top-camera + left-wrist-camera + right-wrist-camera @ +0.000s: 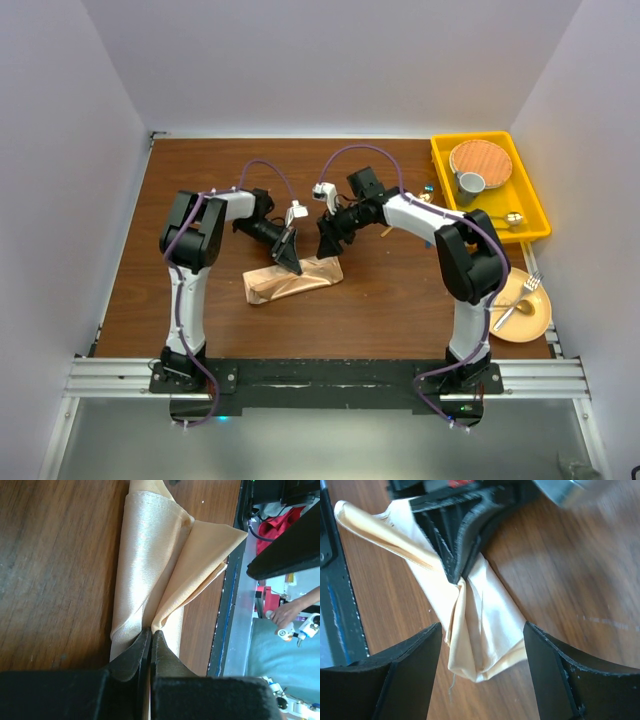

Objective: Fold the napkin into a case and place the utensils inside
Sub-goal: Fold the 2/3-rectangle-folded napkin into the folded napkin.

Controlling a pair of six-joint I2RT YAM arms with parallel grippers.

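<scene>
The peach satin napkin (290, 281) lies as a narrow folded case on the brown table, slanting from lower left to upper right. My left gripper (291, 262) is shut, pinching a raised fold of the cloth (150, 555) between its fingertips (151, 631). My right gripper (328, 240) is open and hovers over the case's right end; in its wrist view the cloth end (485, 615) lies between its spread jaws (482, 630), untouched, and the left gripper (456, 577) shows pinching the cloth. A silver fork (527, 292) and a gold utensil (502, 320) lie on a yellow plate (535, 322).
A yellow tray (530, 190) at the back right holds a round wood-toned plate (480, 159), a grey cup (470, 184) and a gold spoon (511, 218). White walls enclose the table on three sides. The black rail with the arm bases runs along the near edge.
</scene>
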